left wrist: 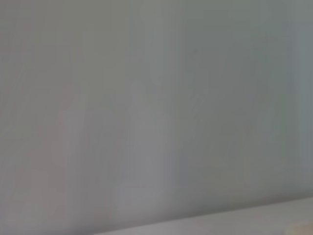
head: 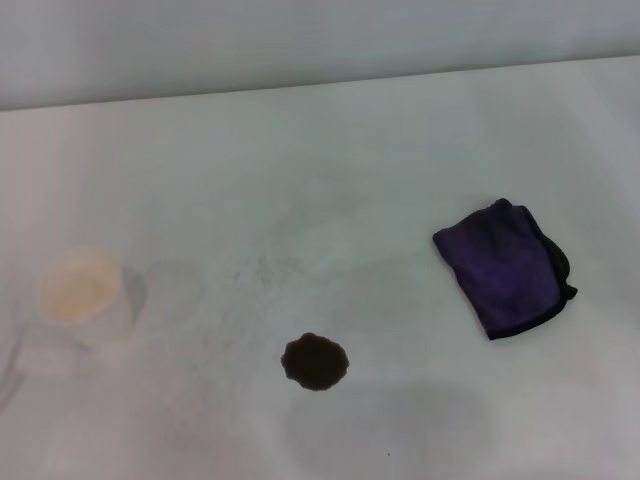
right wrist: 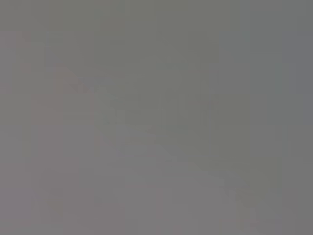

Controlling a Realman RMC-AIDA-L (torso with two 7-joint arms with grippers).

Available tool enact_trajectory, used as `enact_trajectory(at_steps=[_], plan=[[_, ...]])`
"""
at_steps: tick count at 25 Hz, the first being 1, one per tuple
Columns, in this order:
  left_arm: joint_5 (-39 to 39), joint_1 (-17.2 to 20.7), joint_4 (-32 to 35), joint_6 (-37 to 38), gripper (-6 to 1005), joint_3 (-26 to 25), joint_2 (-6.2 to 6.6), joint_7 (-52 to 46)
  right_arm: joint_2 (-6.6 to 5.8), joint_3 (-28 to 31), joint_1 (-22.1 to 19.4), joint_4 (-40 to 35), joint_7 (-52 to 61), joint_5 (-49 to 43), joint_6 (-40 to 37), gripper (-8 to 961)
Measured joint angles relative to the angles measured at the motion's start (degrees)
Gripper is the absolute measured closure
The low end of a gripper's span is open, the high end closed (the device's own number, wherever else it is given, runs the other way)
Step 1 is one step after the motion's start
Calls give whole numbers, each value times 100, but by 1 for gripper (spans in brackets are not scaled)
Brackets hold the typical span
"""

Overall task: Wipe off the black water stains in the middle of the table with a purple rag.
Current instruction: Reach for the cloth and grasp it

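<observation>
The black water stains (head: 316, 361) form one small dark blotch with scalloped edges on the white table (head: 330, 200), near the front and a little left of centre. The purple rag (head: 506, 266) lies folded flat on the table to the right of the blotch and slightly farther back, its black trim showing along the right edge. Neither gripper shows in the head view. The left wrist view holds only a grey wall and a thin strip of table edge (left wrist: 234, 219). The right wrist view is plain grey with nothing recognisable.
A small white paper cup (head: 82, 293) stands upright on the left side of the table. The table's far edge runs along a grey wall (head: 300, 40) at the back.
</observation>
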Motion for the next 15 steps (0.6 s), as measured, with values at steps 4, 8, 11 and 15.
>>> enact_trajectory(at_steps=[4, 8, 11, 15], plan=[[-47, -104, -2, 63, 107, 0, 0, -20, -64, -184, 45, -1670, 2172, -1385, 15, 205], [-131, -275, -95, 199, 108, -7, 6, -20, -236, -817, 166, -3425, 4267, -3188, 178, 201], [-275, -340, -130, 229, 108, -11, 8, -8, -269, -1335, 328, -4540, 5347, -4418, 622, 197], [-348, -398, -109, 230, 108, -9, 7, 2, -64, -1981, 641, -5927, 6339, -5896, 1451, 194]])
